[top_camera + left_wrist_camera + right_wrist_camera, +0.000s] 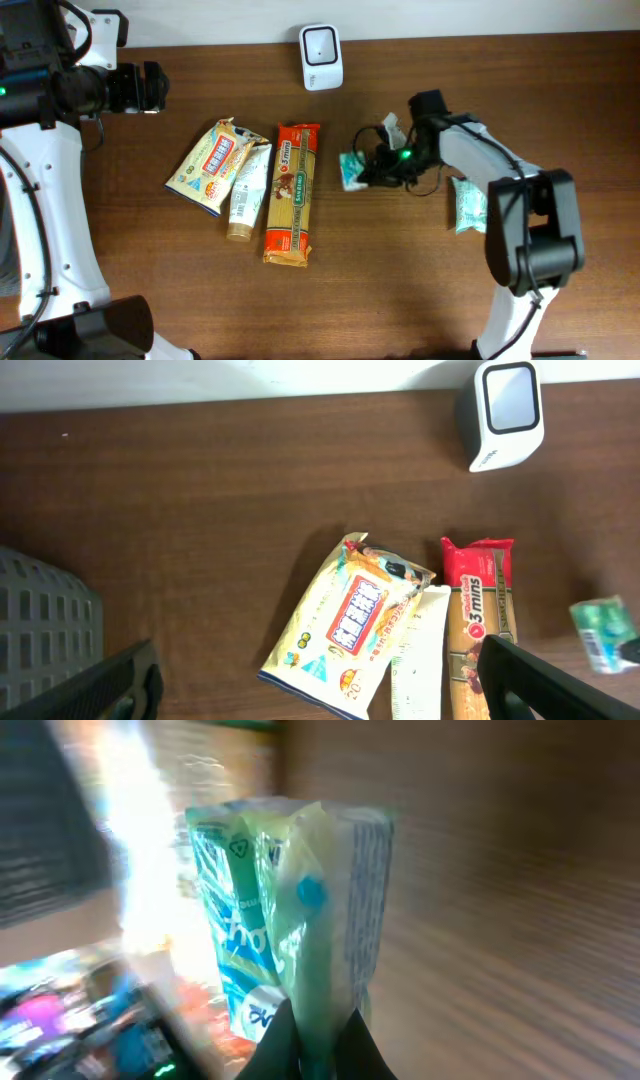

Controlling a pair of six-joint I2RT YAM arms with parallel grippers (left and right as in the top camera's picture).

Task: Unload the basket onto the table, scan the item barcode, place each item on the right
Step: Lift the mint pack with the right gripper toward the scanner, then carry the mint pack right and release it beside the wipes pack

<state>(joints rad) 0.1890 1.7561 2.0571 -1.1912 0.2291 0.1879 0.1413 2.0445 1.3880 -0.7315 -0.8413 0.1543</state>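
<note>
Wooden table (390, 290) carries 1 barcode scanner (320, 55), 1 snack pouch (212, 165), 1 tube (248, 192), 1 spaghetti packet (292, 195) and 2 green packets. The right gripper (368, 176) pinches 1 green packet (350, 170) by its edge, just right of the spaghetti packet. The other green packet (467, 203) lies beneath that arm. The left gripper (155, 87) gapes wide, empty.

R wrist view: bkgd all blur; green packet (300, 910) print partly readable, lower end hidden behind R gripper (318, 1038). L wrist view: pasta pack (482, 620), tube (418, 660) cut off at btm edge.
</note>
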